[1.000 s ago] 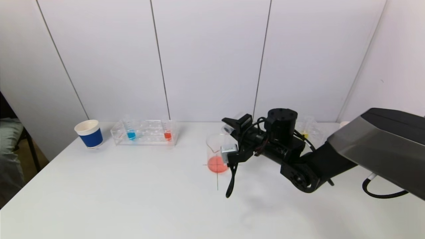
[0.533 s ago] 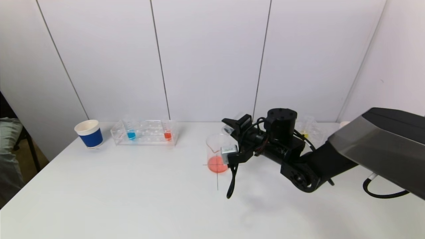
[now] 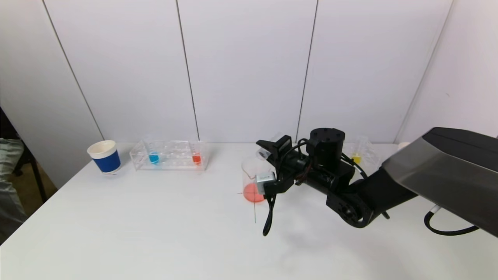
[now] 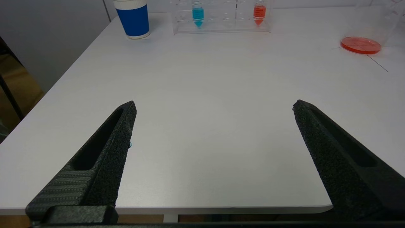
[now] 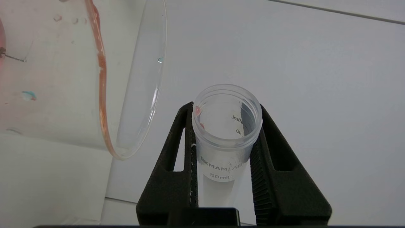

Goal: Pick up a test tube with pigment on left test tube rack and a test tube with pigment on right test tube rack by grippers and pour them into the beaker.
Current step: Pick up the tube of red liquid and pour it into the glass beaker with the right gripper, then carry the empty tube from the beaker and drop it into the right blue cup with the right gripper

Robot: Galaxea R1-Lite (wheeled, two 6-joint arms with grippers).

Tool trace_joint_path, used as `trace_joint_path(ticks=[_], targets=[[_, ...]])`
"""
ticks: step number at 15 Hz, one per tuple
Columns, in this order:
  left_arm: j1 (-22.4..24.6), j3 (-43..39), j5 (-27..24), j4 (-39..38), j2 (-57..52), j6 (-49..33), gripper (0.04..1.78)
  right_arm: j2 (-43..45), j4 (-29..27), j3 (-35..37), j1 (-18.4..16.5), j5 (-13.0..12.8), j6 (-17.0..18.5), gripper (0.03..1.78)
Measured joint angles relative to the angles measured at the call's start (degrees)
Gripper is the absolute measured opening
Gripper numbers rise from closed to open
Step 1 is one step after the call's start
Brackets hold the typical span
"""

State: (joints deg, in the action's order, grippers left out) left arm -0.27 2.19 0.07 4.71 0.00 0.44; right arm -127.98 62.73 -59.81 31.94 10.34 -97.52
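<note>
Right pincer point(image 3: 268, 149) shifted left, white table point(image 3: 155, 225), panelled wall point(image 3: 241, 70)

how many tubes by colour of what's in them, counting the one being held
blue tube: 1
orange-red tube: 1
yellow tube: 1
emptied tube in the right end effector: 1
total: 4
</note>
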Motion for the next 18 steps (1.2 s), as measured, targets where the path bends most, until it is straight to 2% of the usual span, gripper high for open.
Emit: trace_joint_path(ticks=[6, 9, 13, 18], targets=[[0.0, 0.0, 0.0, 0.0, 0.0, 0.0, 1.73, 1.1, 0.7, 0.2, 0.5, 0.1, 5.5, 0.52], [0.0, 0.0, 0.0, 0.0, 0.0, 0.0, 1.73, 1.9, 1.4, 0.2, 1.0, -0.8, 10.2, 0.52], [0.0, 0.0, 0.0, 0.0, 0.0, 0.0, 1.73, 2.6, 4.4, 0.2, 2.3, -5.8, 21.1, 0.52], [0.0, 0.0, 0.0, 0.0, 0.0, 0.0, 1.73, 3.7, 6.7, -0.6, 2.5, -9.0, 33.8, 0.52]])
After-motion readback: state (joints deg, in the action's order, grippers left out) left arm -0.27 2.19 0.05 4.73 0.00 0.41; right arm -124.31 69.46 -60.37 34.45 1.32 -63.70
